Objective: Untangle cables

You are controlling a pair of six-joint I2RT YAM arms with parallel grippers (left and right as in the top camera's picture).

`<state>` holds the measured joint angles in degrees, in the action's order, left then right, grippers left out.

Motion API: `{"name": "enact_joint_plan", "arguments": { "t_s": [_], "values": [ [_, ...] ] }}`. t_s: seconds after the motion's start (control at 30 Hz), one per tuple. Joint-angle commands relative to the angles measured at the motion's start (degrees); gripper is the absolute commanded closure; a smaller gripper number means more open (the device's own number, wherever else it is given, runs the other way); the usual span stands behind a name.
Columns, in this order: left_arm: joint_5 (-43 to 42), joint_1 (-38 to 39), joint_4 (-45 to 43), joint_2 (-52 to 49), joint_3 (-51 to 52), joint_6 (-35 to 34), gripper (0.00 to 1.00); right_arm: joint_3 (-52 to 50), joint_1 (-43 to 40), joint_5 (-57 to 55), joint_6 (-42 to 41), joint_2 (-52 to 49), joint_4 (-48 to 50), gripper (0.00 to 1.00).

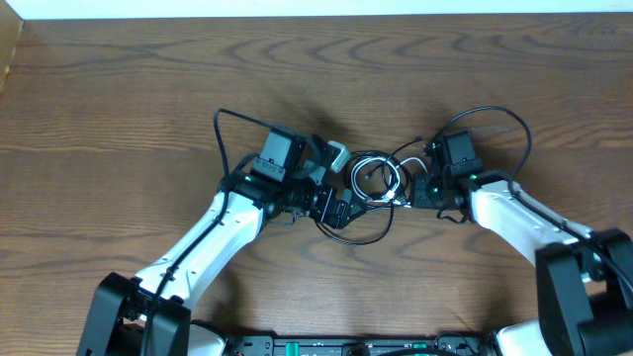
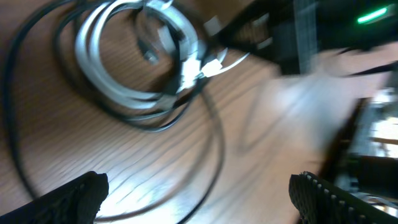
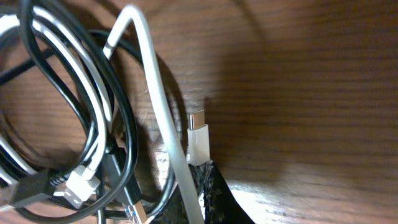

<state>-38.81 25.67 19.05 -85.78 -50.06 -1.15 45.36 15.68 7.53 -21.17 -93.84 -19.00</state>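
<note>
A dark brown wood-grain counter [image 1: 119, 89] fills the overhead view, with a pale strip [image 1: 316, 8] along its far edge. Two white-and-black robot arms lean in from the near side, the left arm [image 1: 213, 237] and the right arm [image 1: 514, 213], both bent toward the middle. The left pincer [image 2: 199, 190] hangs spread wide just beside the knot of thin black and white cables [image 1: 374, 180], which lies coiled on the counter between the two arms. The right pincer [image 3: 206, 182] is pressed together, pinching the base of one white silver-tipped plug [image 3: 198, 143]. How many cords there are cannot be told.
</note>
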Motion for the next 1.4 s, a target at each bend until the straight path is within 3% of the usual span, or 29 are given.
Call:
{"name": "enact_joint_plan", "arguments": {
  "t_s": [0.0, 0.17, 0.3, 0.43, 0.9, 1.37],
  "values": [
    [8.0, 0.5, -1.1, -0.4, 1.6, 1.6, 0.01, 1.8, -1.4, 2.3, -2.8, 6.1, 0.1, 0.99],
    [4.5, 0.5, -5.0, -0.7, 2.0, 0.2, 0.02, 2.7, -2.8, 7.5, -2.8, 13.4, -1.7, 0.99],
    [-2.9, 0.7, -10.2, -1.9, 2.0, -9.7, 0.02, 2.7, -3.0, 7.5, -2.8, 18.6, -3.8, 0.99],
    [-3.0, 1.8, -15.1, -4.7, 2.0, -15.5, 0.02, 2.7, -3.0, 7.9, -3.1, 23.4, -4.8, 0.99],
    [-6.7, 11.8, -34.6, -18.3, 2.0, -15.0, 0.02, 2.8, -3.5, 7.6, -3.2, 31.8, -9.8, 0.99],
    [6.6, 11.8, -34.6, -18.8, 2.0, -15.0, 0.02, 2.8, -7.9, 7.9, -2.7, 35.5, -13.7, 0.99]
  ]
}}
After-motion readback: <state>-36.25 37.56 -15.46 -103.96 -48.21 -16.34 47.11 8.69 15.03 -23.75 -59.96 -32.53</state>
